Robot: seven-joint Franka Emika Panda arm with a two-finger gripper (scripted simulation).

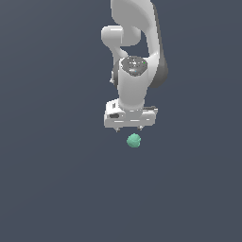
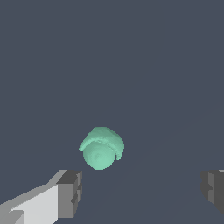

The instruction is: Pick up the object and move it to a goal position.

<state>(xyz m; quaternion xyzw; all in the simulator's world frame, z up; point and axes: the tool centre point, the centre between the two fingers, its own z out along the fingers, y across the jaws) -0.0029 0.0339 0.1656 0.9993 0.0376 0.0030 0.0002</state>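
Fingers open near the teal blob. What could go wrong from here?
1. In the wrist view the teal blob sits off-centre, much nearer one of the fingers than the other; closing may nudge it sideways rather than trap it.
2. Its lumpy, rounded shape gives flat pads little to bear on; it might squirt out.
3. The gripper looks short of the blob; descending now may miss.

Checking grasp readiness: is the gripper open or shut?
Open. In the wrist view the gripper has its two fingers set wide apart, and the teal blob lies untouched beyond them.
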